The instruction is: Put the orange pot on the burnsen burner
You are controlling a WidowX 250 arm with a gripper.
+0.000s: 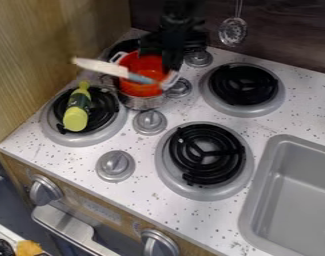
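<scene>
1. On the view's left I see a wall of light, grained wood [51,45].
2. Behind my workspace stands a dark brown wood-grain backboard [285,35].
3. Below me spreads a white, dark-speckled counter [295,120], with a grey sink [257,185] set in at the right.
4. Its wood-toned front [131,216] carries a pale handle [71,227].
5. Soft light falls over it all.

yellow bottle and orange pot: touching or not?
Apart. The camera view shows the yellow bottle lying over a black coil, with part of that coil and its grey ring visible between it and the orange pot.
</scene>
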